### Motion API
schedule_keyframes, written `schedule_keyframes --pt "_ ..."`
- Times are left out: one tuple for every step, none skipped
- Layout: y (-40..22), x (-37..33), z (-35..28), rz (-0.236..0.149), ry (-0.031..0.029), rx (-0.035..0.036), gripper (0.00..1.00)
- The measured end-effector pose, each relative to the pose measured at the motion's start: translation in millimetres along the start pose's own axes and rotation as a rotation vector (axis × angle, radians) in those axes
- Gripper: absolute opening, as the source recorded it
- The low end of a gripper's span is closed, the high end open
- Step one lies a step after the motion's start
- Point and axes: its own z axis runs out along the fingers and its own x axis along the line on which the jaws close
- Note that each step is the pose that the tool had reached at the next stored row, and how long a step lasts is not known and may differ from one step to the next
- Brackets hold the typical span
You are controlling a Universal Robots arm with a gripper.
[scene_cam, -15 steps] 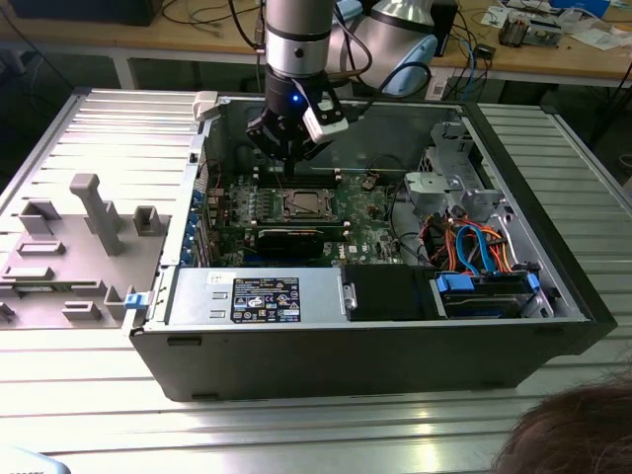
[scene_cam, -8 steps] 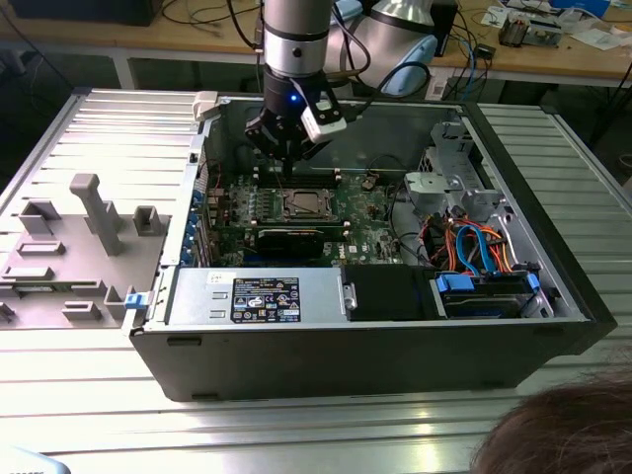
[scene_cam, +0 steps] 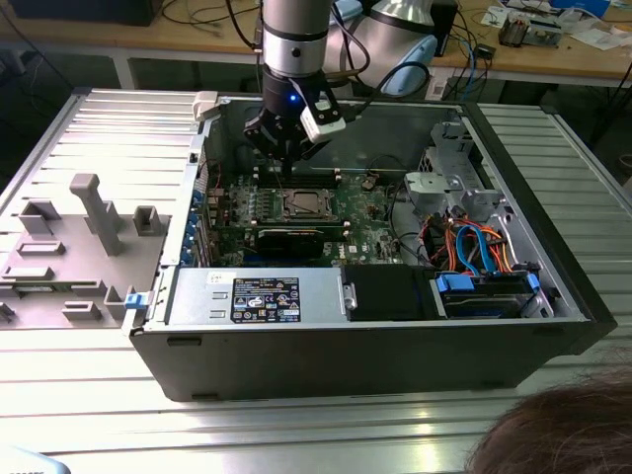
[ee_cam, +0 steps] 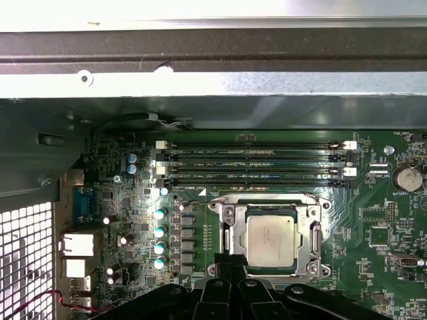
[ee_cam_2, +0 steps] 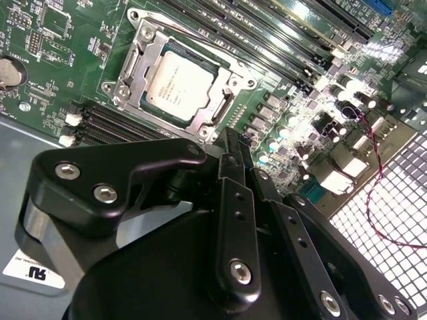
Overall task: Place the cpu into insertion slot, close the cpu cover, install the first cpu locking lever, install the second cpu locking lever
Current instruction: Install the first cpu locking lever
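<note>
Unreadable print
A black-and-white label (scene_cam: 265,298) on the grey power supply box (scene_cam: 197,296) and faint marks on the cpu (ee_cam_2: 179,85) top are illegible.

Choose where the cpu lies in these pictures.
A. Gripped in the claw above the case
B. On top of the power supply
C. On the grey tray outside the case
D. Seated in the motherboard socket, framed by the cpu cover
D: in the first wrist view the cpu lies flat in the socket on the motherboard, with the cpu cover down around its edges; the claw is close beside the socket and holds nothing.
</note>
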Motion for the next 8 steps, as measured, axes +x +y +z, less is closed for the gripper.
schedule_keyframes --pt "0.0 0.3 0.0 0.0 0.0 0.0 0.11" --pt "0.0 0.5 0.0 0.0 0.0 0.0001 0.11" --pt "0.0 1.2 0.0 0.0 0.0 0.0 0.11" --pt "0.1 2.0 0.0 0.0 0.0 0.0 0.11" --pt "0.1 2.1 0.1 0.0 0.0 0.0 0.11" --pt "0.1 2.3 0.1 0.0 0.0 0.0 0.11" --pt "0.1 2.5 0.1 0.0 0.0 0.0 0.11" --pt "0.1 2.8 0.1 0.0 0.0 0.0 0.11"
